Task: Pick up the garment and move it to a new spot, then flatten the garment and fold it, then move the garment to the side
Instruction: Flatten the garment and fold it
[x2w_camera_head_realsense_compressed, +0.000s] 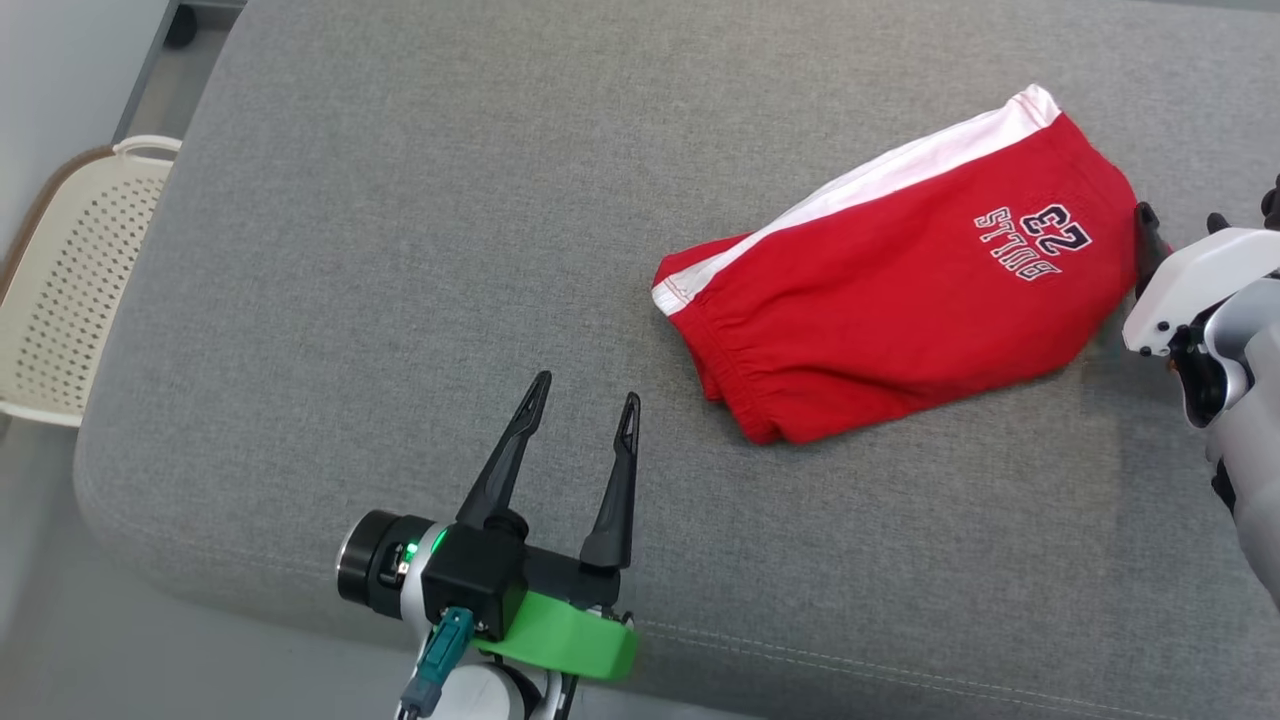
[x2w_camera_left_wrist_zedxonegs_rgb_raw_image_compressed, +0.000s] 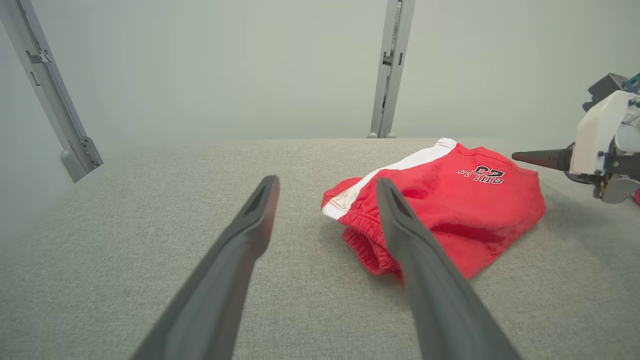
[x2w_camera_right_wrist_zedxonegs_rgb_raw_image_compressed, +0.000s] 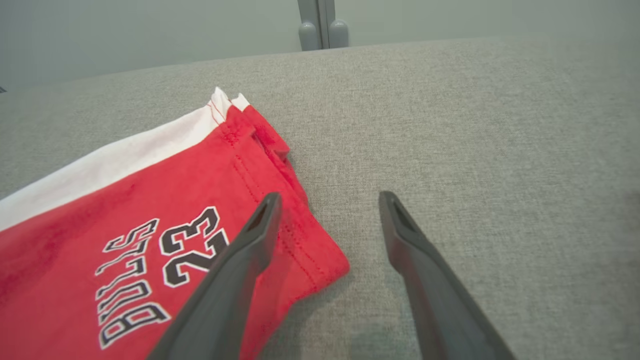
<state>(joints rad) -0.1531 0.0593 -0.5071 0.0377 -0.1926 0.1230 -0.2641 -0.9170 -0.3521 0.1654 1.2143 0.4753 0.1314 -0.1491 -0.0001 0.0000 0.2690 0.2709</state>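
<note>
Just beside the red shorts (x2w_camera_head_realsense_compressed: 900, 290), right fingers (x2w_camera_right_wrist_zedxonegs_rgb_raw_image_compressed: 235, 270) hover low, spread wide.

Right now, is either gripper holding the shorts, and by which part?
Nothing is held. Left gripper open over the grey cushion; right gripper open at a hem corner of the red shorts.

Bare test room: grey fabric-covered platform (x2w_camera_head_realsense_compressed: 400, 250), plain pale wall (x2w_camera_left_wrist_zedxonegs_rgb_raw_image_compressed: 200, 60), metal posts (x2w_camera_left_wrist_zedxonegs_rgb_raw_image_compressed: 392, 65), perforated cream basket (x2w_camera_head_realsense_compressed: 70, 280).
</note>
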